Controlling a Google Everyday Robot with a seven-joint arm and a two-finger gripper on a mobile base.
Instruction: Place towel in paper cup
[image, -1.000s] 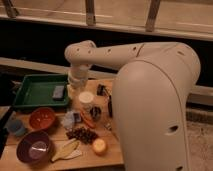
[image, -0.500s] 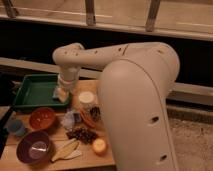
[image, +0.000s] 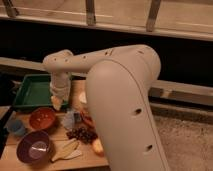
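My gripper (image: 58, 102) hangs at the end of the white arm, over the right edge of the green tray (image: 30, 92). A pale yellowish bit shows at its tip; I cannot tell what it is. A crumpled grey-blue thing that may be the towel (image: 69, 120) lies on the wooden table just right of the red bowl. The white paper cup (image: 82, 97) stands right of the gripper, mostly hidden behind the arm's big white body.
On the wooden table (image: 15, 159) are a red bowl (image: 42, 119), a purple bowl (image: 34, 148), a small blue cup (image: 16, 127), banana pieces (image: 67, 150), dark grapes (image: 82, 134) and an orange fruit (image: 98, 146). The arm's body fills the middle.
The gripper has moved left, from left of the paper cup to the right edge of the green tray. The table's objects have not moved.
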